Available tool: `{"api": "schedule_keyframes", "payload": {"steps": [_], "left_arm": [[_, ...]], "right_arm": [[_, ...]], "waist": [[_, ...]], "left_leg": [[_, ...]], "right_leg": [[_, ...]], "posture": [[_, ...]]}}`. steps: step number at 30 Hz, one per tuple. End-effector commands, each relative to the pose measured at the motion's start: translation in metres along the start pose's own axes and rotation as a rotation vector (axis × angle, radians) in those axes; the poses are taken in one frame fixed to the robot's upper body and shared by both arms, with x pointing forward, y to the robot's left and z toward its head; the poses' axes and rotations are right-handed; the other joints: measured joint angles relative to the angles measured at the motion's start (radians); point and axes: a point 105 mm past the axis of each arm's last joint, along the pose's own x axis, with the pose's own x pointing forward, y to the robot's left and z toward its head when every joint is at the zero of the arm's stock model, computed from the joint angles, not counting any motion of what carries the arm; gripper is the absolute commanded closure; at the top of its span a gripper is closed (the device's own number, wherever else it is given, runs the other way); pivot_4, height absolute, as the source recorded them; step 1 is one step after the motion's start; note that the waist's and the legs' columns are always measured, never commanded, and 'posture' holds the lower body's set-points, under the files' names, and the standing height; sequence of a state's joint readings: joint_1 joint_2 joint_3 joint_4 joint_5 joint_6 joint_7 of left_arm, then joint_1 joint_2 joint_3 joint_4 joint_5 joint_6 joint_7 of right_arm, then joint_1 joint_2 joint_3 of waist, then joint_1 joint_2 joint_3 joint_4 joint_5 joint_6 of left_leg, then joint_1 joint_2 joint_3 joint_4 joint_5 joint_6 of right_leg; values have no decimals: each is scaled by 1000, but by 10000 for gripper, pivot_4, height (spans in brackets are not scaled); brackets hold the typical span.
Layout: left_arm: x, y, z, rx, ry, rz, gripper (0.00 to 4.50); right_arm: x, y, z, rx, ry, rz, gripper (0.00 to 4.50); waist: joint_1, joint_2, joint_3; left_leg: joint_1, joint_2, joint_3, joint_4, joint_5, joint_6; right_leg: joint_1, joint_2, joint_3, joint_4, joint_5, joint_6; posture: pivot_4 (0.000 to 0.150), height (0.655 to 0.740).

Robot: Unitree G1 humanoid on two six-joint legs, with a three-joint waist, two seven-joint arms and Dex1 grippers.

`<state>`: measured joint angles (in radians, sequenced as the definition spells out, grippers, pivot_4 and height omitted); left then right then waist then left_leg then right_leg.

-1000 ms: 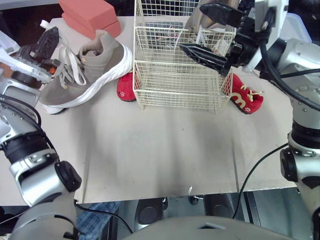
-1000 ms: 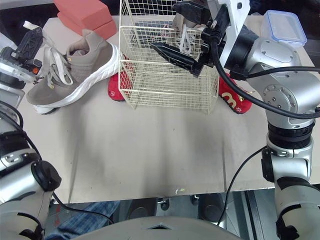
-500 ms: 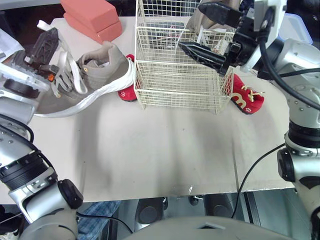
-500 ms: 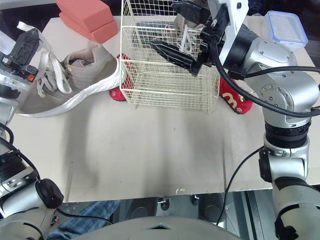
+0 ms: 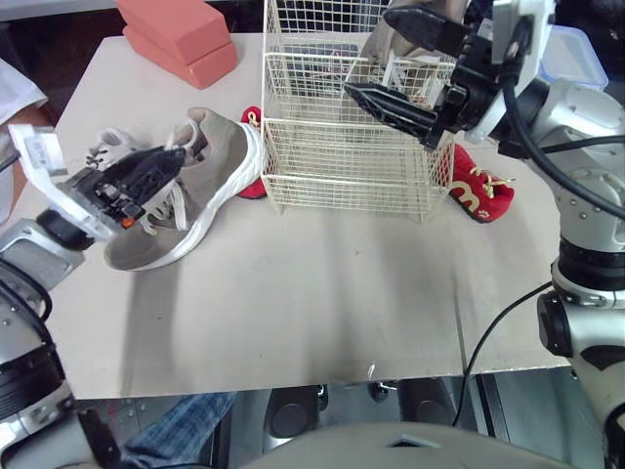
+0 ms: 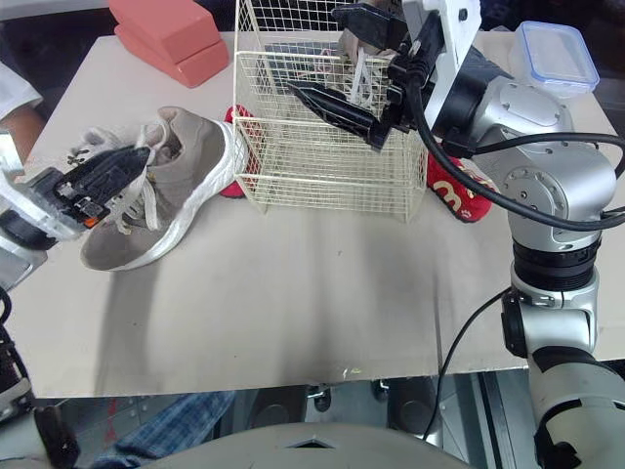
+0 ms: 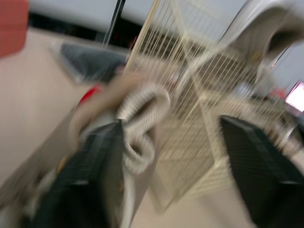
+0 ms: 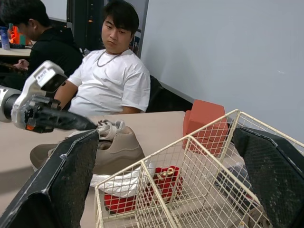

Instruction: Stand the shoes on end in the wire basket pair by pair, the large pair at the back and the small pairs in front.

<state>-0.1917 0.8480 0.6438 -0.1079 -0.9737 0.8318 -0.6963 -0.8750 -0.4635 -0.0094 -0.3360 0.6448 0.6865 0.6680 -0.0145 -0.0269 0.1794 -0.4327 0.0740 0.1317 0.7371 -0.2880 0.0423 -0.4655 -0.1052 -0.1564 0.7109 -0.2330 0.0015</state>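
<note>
Table (image 5: 322, 293) w/ basket (image 5: 347, 166), sneaker (image 5: 200, 191), red shoes (image 5: 480, 195)

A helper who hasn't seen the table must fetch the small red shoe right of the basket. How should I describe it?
Find the wire basket at the back of the table. By its front right corner lies a small red shoe with tan laces and a white side mark. The other red shoe, on the left, is half hidden behind a big beige sneaker.
</note>
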Motion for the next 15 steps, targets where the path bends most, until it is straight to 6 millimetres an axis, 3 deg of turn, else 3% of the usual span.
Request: {"api": "schedule_keyframes", "payload": {"steps": [1,5,7,10,15], "left_arm": [[-17,19,26,106,-10,12,441],[-30,30,40,129,54,-74,441],[-31,45,40,138,92,-51,441],[-22,63,31,130,154,-58,441],[4,77,14,104,256,-99,441]], "right_arm": [[-2,2,11,-45,-37,-2,0],[-3,2,10,-50,-32,-7,0],[-3,3,10,-51,-33,-7,0],[-3,4,11,-49,-39,-1,0],[-7,16,11,-18,-31,79,0]], "waist": [[0,0,0],[0,0,0],[2,1,0],[6,1,0],[3,-1,-1]], "left_leg": [[0,0,0,0,0,0],[-1,0,1,0,0,0],[-1,0,1,0,0,0],[-1,-1,0,-1,0,0],[-2,-2,2,0,0,0]], "right_leg": [[0,0,-1,0,0,0],[-1,0,-3,-1,0,0],[-1,0,-4,-1,0,0],[0,0,-5,-1,0,0],[-1,1,-5,-1,0,0]], "posture": [[1500,6860],[1500,6860],[1500,6860],[1500,6860],[1500,6860]]}}
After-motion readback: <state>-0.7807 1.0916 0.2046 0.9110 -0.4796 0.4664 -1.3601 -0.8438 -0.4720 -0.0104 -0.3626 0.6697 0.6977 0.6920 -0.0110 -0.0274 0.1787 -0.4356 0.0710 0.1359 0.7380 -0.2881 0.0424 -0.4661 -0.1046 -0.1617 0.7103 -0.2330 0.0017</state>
